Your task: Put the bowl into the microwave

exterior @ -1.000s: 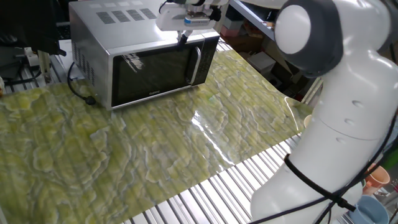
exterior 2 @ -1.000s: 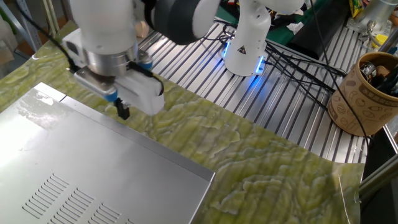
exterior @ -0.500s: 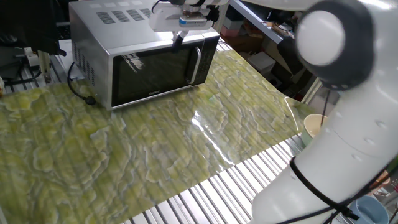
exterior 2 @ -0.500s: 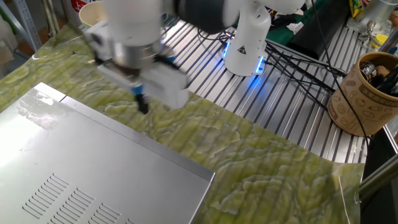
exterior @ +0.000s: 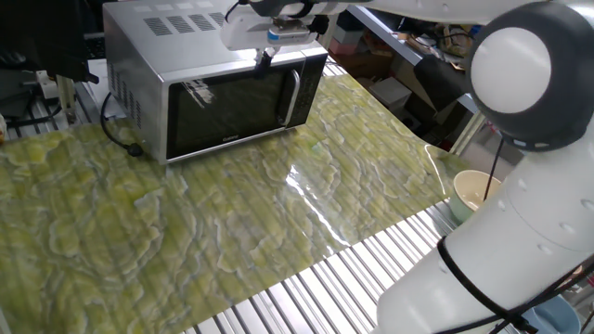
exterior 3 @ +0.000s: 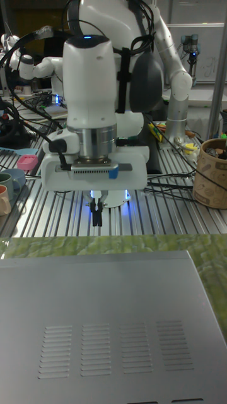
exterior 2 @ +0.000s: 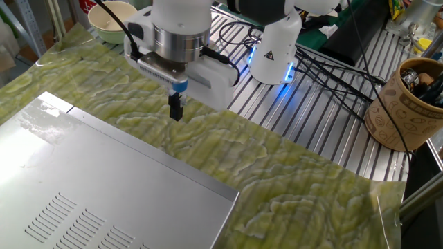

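Shows a large silver boxy microwave (exterior: 209, 83) with dark glass door, closed, standing at the far end of a green marbled mat (exterior: 232, 223) on the slatted metal surface (exterior: 306, 297). Has the white gripper (exterior: 266, 57) poised just above the microwave's top front edge, pointing straight down, near the door's handle side. Seen from the tall fixed view, puts the gripper (exterior 3: 96, 213) just beyond the vented silver top (exterior 3: 94, 303), clear of it. Jaws clenched together on nothing, the two dark fingertips (exterior 2: 176, 108) pressed into one narrow point.

Compared with a second ago, finds the gripper (exterior 2: 176, 107) shifted sideways along the microwave's edge, away from the corner of the top (exterior 2: 104, 200) and toward the robot's white base (exterior 2: 273, 48). Height above the microwave slightly greater. Finds the arm's big grey-and-white joint (exterior: 529, 74) swung outward as well, uncovering a cream-coloured bowl with greenish outside (exterior: 473, 190) at the mat's edge; same bowl (exterior 2: 114, 19) now plain in the other fixed view, where the arm hid it before.

As for the small light-blue bowl (exterior: 560, 314): only partly visible at the bottom right corner of one fixed view and at the left edge of the tall one, behind the robot's body, off the mat and well apart from the microwave; too little showing to tell more.

Also holds a brown paper cup full of tools (exterior 2: 408, 104) on the slats, well apart from the gripper, unmoved.
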{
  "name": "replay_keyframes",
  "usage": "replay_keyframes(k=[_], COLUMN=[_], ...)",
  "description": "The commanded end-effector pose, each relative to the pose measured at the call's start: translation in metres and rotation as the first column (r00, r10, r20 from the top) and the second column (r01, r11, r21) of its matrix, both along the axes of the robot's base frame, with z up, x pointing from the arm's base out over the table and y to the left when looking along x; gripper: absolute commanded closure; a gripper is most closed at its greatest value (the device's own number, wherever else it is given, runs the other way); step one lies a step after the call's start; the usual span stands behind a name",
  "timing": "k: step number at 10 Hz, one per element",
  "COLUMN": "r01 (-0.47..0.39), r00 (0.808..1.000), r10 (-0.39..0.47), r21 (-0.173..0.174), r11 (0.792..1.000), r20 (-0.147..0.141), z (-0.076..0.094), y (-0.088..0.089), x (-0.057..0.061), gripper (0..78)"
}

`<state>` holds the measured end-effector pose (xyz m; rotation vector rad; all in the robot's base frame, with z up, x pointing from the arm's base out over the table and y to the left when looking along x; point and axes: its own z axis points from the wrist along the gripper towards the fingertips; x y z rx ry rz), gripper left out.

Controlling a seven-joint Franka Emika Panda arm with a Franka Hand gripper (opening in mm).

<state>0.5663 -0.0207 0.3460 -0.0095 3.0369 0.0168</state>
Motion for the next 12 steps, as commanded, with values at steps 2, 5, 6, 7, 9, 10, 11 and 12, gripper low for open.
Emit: replay_keyframes(k=[2, 5, 6, 7, 9, 10, 11, 12], r01=[0.027, 0.044, 0.036, 0.032, 0.007, 0.005, -0.004, -0.006], r00=[0.995, 0.995, 0.996, 0.997, 0.998, 0.998, 0.999, 0.999], r10=[-0.031, -0.046, -0.036, -0.030, -0.005, -0.003, 0.005, 0.007], r21=[-0.042, -0.031, 0.006, 0.021, 0.030, 0.030, 0.025, 0.025], r11=[0.999, 0.999, 0.999, 0.999, 1.000, 1.000, 1.000, 1.000], r20=[-0.096, -0.085, -0.078, -0.075, -0.061, -0.058, -0.042, -0.033], z=[0.0003, 0.0005, 0.0008, 0.0007, 0.0008, 0.0007, 0.0007, 0.0007], y=[0.0104, 0.0128, 0.0135, 0.0148, 0.0146, 0.0146, 0.0146, 0.0147], x=[-0.0093, -0.0083, -0.0091, -0.0106, -0.0104, -0.0104, -0.0104, -0.0104], gripper=[76.4, 76.4, 76.4, 76.4, 76.4, 76.4, 76.4, 76.4])
